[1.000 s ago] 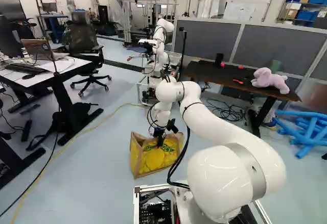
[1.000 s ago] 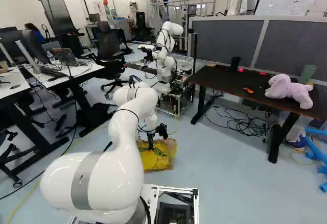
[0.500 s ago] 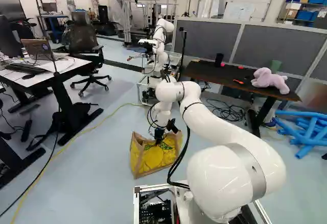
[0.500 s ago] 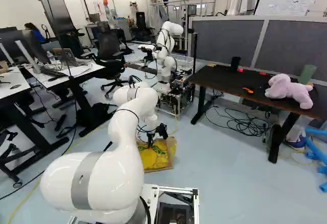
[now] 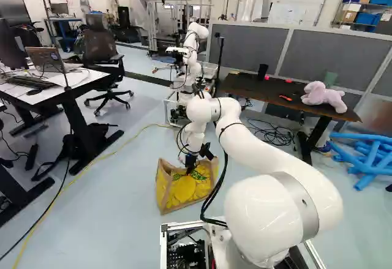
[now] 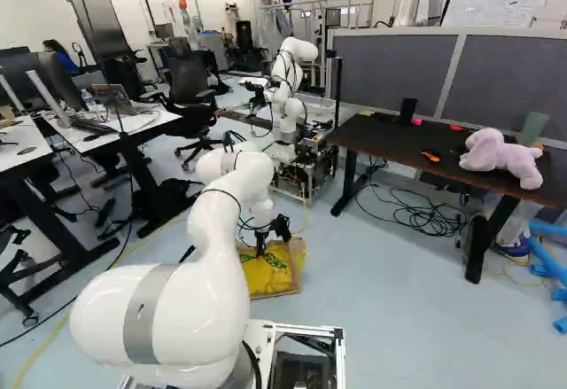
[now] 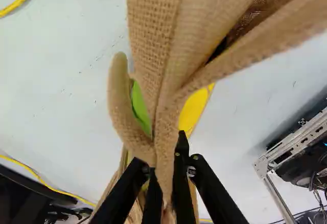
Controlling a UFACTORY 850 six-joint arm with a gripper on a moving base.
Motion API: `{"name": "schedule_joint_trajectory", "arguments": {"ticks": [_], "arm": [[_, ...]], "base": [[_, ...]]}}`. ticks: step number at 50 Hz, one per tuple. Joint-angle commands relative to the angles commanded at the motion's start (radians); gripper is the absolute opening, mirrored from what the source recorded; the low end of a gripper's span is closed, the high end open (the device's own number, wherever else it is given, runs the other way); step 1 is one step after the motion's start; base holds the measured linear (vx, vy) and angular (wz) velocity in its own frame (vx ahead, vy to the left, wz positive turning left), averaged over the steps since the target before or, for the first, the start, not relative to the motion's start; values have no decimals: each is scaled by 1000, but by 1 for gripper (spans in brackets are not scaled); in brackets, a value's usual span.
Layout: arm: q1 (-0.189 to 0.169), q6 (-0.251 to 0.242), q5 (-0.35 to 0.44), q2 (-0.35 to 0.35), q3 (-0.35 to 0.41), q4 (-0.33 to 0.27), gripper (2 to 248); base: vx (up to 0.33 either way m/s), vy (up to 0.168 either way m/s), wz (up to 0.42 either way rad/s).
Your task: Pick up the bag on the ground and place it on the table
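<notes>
The tool (image 5: 190, 169) pinches the bag's (image 5: 184, 189) burlap between its fingers; the dark table (image 6: 397, 144) stands beyond the bag, to its right.

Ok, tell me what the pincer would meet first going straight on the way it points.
Likely more of the burlap bag that the pincer grips, then probably the floor; depth is hard to judge.

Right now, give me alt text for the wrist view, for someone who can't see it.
A black two-fingered pincer grips the bunched fabric of a coarse tan bag with yellow and green patches. Below is a pale floor with a yellow cable; part of a metal frame shows off to one side.
</notes>
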Motion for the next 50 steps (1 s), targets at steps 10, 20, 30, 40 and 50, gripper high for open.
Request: {"name": "schedule_joint_trajectory", "arguments": {"ticks": [10,20,30,40,50], "arm": [[0,0,0,36,36,0,22],[0,0,0,74,74,0,22],[0,0,0,113,111,0,22],[0,0,3,151,149,0,22],[0,0,17,193,197,-1,22]], "base": [[0,0,0],[0,0,0],[0,0,0],[0,0,0],[0,0,0]]}}
